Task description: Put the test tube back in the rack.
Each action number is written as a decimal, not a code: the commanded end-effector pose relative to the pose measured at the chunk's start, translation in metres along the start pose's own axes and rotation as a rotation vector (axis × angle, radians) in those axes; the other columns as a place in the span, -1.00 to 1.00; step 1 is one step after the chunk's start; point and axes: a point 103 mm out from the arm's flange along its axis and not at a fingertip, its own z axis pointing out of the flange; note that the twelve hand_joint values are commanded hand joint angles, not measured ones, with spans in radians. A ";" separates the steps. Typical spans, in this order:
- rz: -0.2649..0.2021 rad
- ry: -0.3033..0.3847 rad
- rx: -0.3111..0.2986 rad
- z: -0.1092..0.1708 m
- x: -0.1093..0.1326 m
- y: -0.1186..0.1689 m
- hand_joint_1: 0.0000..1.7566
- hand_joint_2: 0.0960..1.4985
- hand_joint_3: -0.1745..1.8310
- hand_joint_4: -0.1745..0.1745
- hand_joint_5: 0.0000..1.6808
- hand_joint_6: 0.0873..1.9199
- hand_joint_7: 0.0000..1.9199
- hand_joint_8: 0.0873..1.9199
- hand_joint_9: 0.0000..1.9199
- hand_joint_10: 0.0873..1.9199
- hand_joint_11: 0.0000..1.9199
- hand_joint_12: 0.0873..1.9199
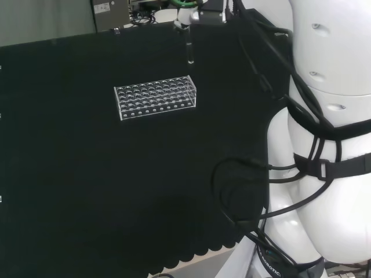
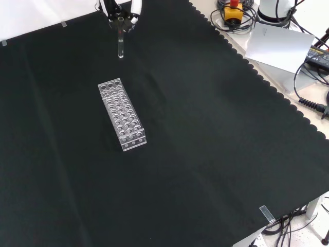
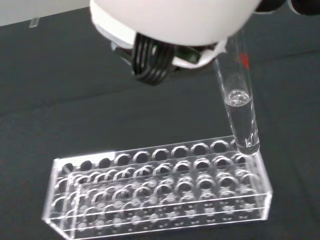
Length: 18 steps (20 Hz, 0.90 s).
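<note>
1. Our desk (image 2: 216,154) is covered all over with black cloth. The dark cloth helps us see the clear things on it.

2. Our rack (image 2: 122,114) lies flat on the cloth. In the front view it sits at about 10 o'clock from the middle. It is clear and full of round holes that face up, so a tube can drop straight down into one. We see no tubes in it.

3. Our hand (image 2: 120,12) hangs at 12 o'clock from the rack in the front view, up in the air. Its fingers pinch the top of the test tube.

4. The test tube (image 2: 120,45) hangs straight down from the hand, round end at the bottom. It is near the rack's far end but not touching it. In the wrist view a little clear water sits inside. We think staying upright stops spills and lines it up with a hole.
</note>
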 end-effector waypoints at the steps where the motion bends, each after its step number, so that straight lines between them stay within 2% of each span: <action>1: -0.028 0.059 -0.012 -0.002 0.015 0.007 0.41 -0.32 -0.15 -1.00 0.87 -1.00 0.97 -0.85 0.84 -0.94 0.12 0.08; 18: -0.003 0.087 0.023 0.023 0.002 0.023 0.41 -0.32 -0.15 -1.00 0.87 -1.00 0.97 -0.86 0.84 -0.94 0.12 0.08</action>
